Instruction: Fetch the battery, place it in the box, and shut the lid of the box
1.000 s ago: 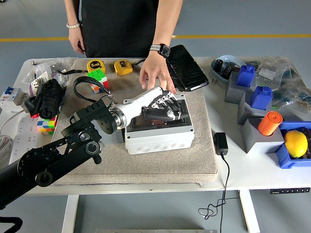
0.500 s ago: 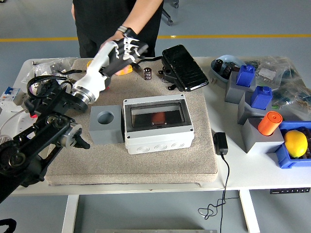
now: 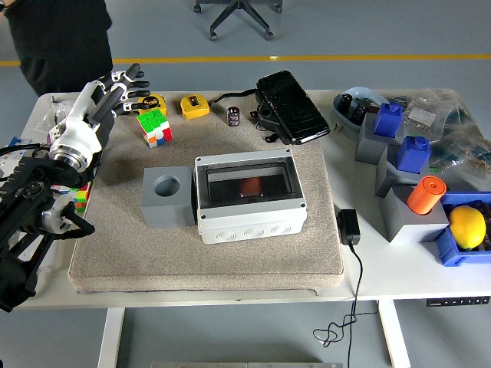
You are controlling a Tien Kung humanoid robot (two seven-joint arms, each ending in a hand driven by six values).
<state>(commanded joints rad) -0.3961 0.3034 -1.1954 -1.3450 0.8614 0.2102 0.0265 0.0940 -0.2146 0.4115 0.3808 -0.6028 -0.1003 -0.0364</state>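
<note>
I'm holding my left hand point(image 3: 115, 86) empty, fingers spread, far left; the box point(image 3: 249, 194) lid's looking shut, so I'm reckoning nothing's left.

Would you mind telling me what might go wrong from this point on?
The left hand is open and raised near the Rubik's cube and tape measures; a careless swing might knock them. Something orange shows through the closed lid of the box, but whether it is the battery is unclear.
</note>
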